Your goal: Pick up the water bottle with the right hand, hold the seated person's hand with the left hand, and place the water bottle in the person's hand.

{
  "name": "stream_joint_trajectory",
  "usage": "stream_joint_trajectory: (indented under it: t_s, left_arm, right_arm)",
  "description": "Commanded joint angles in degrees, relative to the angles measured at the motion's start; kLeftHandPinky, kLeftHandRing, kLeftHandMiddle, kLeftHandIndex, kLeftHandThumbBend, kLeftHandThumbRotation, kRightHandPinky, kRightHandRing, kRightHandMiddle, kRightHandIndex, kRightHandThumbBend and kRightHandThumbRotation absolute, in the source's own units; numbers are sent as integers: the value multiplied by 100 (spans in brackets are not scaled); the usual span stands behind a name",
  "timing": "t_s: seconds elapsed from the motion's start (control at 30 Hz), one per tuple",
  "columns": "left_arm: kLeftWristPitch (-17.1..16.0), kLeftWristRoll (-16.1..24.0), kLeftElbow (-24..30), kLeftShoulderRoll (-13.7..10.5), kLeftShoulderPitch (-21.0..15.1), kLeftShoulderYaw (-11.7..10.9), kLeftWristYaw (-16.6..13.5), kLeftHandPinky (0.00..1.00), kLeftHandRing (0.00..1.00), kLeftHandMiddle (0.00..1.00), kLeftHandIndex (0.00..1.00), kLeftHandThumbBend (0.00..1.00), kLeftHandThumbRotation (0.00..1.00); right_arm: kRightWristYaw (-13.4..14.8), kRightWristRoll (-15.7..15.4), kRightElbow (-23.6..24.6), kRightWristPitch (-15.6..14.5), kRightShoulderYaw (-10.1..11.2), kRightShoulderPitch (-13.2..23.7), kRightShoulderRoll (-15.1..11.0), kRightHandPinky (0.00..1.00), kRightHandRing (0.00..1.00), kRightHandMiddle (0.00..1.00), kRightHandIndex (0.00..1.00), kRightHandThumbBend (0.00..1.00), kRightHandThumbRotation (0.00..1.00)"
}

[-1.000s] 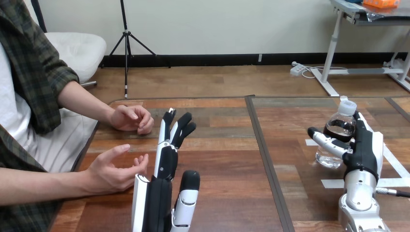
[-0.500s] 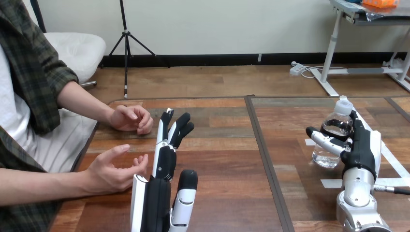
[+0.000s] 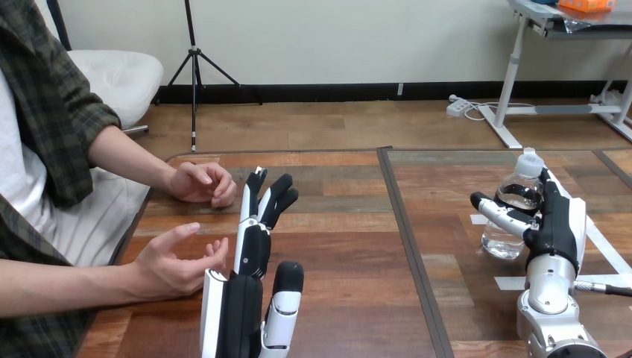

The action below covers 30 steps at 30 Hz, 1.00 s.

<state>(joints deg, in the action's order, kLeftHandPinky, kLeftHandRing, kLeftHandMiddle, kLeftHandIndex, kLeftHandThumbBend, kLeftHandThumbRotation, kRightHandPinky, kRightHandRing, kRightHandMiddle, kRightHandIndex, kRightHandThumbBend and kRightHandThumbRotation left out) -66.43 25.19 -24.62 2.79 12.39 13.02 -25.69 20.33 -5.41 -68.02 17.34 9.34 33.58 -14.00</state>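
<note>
Wooden table [image 3: 335,287], right of its seam [image 3: 408,224]: right hand [image 3: 557,224] holds thumb and fingers open round the bottle [image 3: 507,242]. Left of the seam, left hand [image 3: 253,250] stands open, holding nothing, beside the person's hand [image 3: 175,265]. No grip yet; bottle may slip when lifted.

Brown wooden table [image 3: 350,224], dark seam [image 3: 407,231]
</note>
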Motion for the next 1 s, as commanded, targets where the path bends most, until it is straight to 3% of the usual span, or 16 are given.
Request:
stream_joint_trajectory:
  t_s: [0.0, 0.43, 0.6, 0.97]
  left_arm:
    - [-26, -31, 225, 312, -52, 18, 23, 99, 89, 92, 100, 47, 100]
    - [-33, 17, 200, 340, -59, -14, -27, 99, 89, 92, 100, 47, 100]
    - [-35, 20, 208, 333, -62, -13, -25, 99, 88, 92, 100, 47, 100]
    - [36, 29, 270, 345, -12, -5, -17, 99, 88, 92, 100, 45, 100]
  right_arm:
    - [82, -27, 8, 8, -25, 528, -171, 79, 87, 90, 90, 67, 0]
    - [157, 147, -59, 234, 135, 520, -106, 75, 81, 84, 83, 67, 0]
    - [182, 137, -82, 244, 108, 519, -118, 65, 73, 78, 77, 68, 0]
    - [181, 161, -190, 196, 134, 549, -150, 58, 65, 71, 73, 70, 0]
